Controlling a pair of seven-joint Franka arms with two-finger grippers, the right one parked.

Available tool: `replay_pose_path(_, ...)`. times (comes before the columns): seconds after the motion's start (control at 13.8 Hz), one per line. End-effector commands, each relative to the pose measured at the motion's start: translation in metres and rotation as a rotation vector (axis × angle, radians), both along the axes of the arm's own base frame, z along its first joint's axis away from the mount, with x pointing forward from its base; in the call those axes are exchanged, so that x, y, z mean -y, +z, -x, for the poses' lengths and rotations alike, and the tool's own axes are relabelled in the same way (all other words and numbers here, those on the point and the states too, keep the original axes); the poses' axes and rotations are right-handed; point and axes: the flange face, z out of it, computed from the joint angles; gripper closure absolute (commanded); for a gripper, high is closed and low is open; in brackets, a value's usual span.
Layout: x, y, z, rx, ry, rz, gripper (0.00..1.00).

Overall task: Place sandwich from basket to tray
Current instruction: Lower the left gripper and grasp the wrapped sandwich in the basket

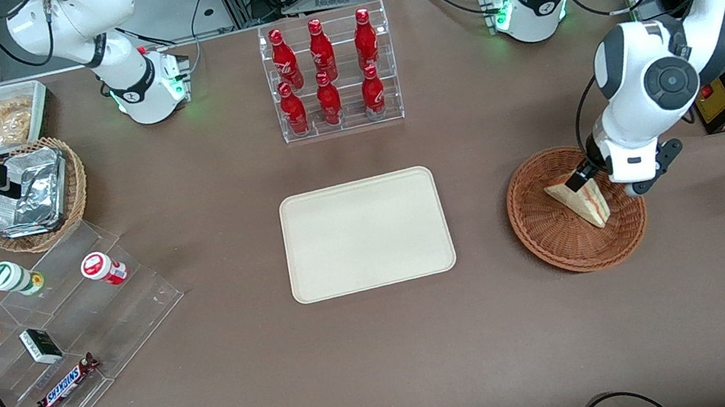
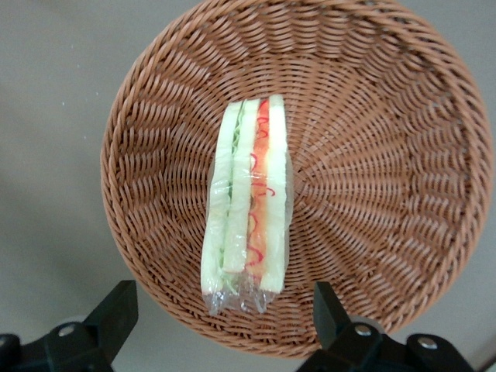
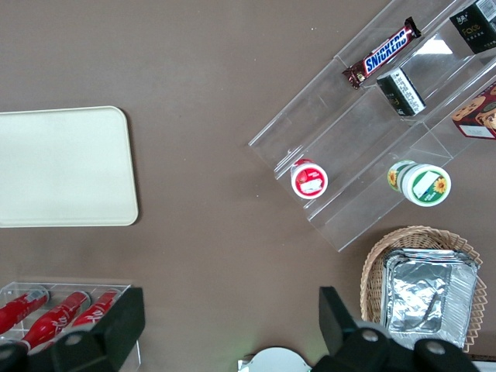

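Tool point(image 2: 221, 322) hangs spread wide just above the sandwich point(image 2: 246, 203), which lies ungrasped in the basket point(image 2: 387, 155); lifting and carrying to the bare tray point(image 1: 365, 233) remain.

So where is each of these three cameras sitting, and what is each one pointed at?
Front view: high, facing both arms across the table; the gripper is open over the basket.
Left wrist view: looks down on the sandwich; its fingers show.
Right wrist view: looks down on the tray, which the front view shares.
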Motion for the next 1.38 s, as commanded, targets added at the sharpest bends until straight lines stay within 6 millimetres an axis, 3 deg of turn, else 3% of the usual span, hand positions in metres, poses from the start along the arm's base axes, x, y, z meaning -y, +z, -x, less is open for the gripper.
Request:
replay_pose_path(0.0, -0.001, -0.013, -0.004, 0.02, 0.039, -0.002, 0.0)
replay_pose_path(0.29, -0.004, -0.048, -0.011, 0.045, 0.048, 0.011, 0.0)
replay_pose_path(0.51, -0.004, -0.054, -0.01, 0.034, 0.098, 0.006, 0.05)
replay_pose_path(0.58, -0.003, -0.055, -0.01, 0.034, 0.155, 0.0, 0.18)
replay_pose_path(0.73, 0.0, -0.054, -0.009, 0.029, 0.236, -0.01, 0.67)
replay_pose_path(0.8, 0.0, -0.051, -0.009, 0.034, 0.23, -0.009, 0.86)
replay_pose_path(0.87, 0.001, -0.048, -0.011, 0.04, 0.227, -0.008, 0.9)
replay_pose_path(1.02, -0.001, -0.033, -0.012, 0.018, 0.2, -0.017, 0.93)
replay_pose_path(1.23, 0.004, 0.017, -0.03, -0.106, 0.038, -0.03, 0.94)
replay_pose_path(1.31, 0.013, 0.038, -0.04, -0.132, -0.009, -0.027, 0.94)
